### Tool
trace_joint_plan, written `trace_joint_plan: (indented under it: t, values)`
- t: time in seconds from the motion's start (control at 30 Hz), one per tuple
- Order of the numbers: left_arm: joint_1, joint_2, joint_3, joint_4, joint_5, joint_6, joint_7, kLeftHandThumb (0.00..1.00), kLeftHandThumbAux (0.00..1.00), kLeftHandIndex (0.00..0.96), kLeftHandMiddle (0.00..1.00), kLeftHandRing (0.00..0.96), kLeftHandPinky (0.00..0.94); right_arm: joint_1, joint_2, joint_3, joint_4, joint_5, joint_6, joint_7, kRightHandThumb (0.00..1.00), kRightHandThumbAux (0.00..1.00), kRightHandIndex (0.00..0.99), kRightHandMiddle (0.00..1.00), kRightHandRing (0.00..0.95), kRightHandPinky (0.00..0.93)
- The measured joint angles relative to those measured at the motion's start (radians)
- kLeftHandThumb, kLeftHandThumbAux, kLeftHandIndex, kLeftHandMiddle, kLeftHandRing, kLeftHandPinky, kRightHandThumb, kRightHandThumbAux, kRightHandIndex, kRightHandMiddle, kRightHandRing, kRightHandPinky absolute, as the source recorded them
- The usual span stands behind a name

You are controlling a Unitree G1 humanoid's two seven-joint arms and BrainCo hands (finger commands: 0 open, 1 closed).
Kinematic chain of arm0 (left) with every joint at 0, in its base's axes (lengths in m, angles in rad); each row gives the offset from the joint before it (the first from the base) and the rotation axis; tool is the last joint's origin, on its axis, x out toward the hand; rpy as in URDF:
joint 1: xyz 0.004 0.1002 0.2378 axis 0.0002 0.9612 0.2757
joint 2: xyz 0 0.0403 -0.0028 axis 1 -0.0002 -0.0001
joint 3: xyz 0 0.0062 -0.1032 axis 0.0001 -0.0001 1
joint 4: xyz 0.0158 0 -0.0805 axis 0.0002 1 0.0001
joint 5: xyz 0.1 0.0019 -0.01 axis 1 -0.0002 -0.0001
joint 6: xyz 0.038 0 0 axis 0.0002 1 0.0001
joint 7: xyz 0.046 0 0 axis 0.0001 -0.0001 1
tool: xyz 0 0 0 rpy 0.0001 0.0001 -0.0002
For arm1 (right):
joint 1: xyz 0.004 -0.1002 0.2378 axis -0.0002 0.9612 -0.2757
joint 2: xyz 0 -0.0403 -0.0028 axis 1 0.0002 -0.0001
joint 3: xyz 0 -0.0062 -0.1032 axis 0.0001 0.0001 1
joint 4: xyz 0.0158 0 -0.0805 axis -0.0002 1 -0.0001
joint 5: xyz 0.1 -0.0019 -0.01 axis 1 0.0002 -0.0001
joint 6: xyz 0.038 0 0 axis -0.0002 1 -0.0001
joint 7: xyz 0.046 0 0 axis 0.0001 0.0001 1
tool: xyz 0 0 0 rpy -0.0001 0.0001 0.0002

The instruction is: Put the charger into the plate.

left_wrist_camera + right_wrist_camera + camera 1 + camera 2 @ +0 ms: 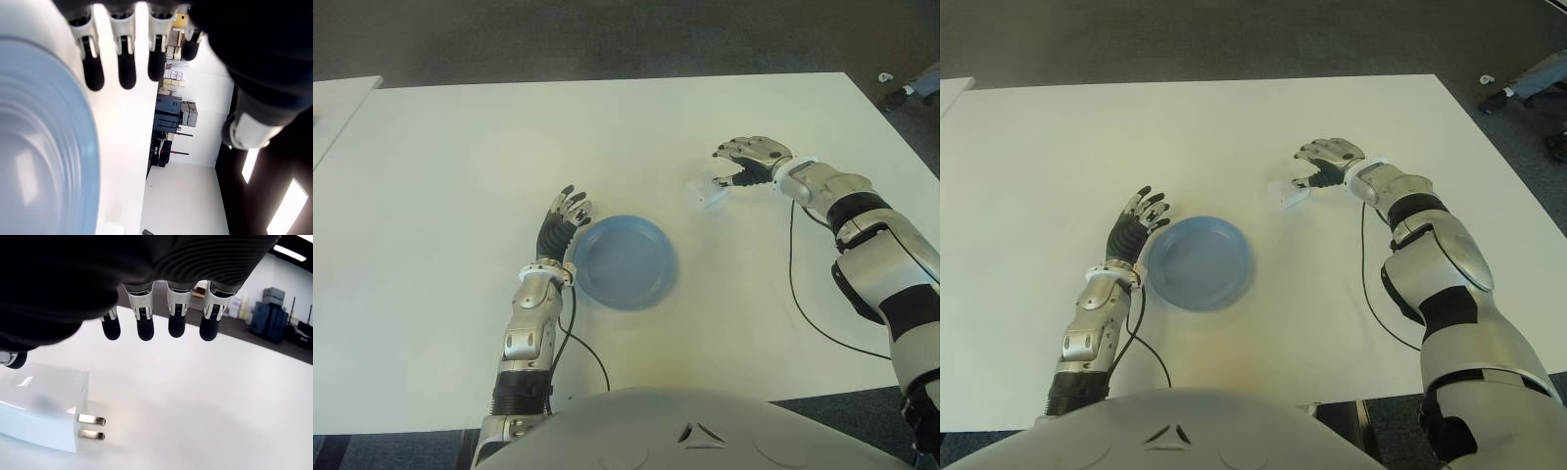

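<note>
The white charger (pixel 41 409) lies flat on the white table (pixel 460 196), its two metal prongs (pixel 90 427) sticking out sideways; it also shows as the charger (pixel 713 196) to the right of the plate. My right hand (pixel 728 168) hovers just over it, open, with its fingers (pixel 145 328) arched above and the thumb tip close to the charger's corner. The blue plate (pixel 626 264) sits empty near the table's middle. My left hand (pixel 563 220) is beside the plate's left rim (pixel 73 147), open with fingers straight.
Thin black cables (pixel 803 304) run over the table from both wrists. A second white table (pixel 337 98) stands at the far left. A person's shoe (pixel 911 88) shows on the dark floor beyond the table's right corner.
</note>
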State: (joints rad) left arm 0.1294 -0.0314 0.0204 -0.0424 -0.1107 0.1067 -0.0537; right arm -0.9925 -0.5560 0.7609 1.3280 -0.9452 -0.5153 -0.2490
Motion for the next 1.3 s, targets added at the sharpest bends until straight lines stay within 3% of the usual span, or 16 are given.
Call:
trace_joint_plan:
  t: [0.97,1.3]
  values:
    - [0.000,-0.001,0.000,0.005,-0.018,-0.005,-0.009,0.093,0.585,0.087,0.167,0.201,0.250,0.040,0.015,0.020,0.006,-0.002,0.004,-0.040,0.409,0.127,0.000,0.000,0.000,0.000]
    - [0.001,-0.001,-0.001,0.002,-0.018,-0.005,-0.009,0.091,0.587,0.089,0.173,0.213,0.266,0.052,0.023,0.045,0.003,-0.012,-0.013,-0.091,0.415,0.141,0.000,0.000,0.000,0.000]
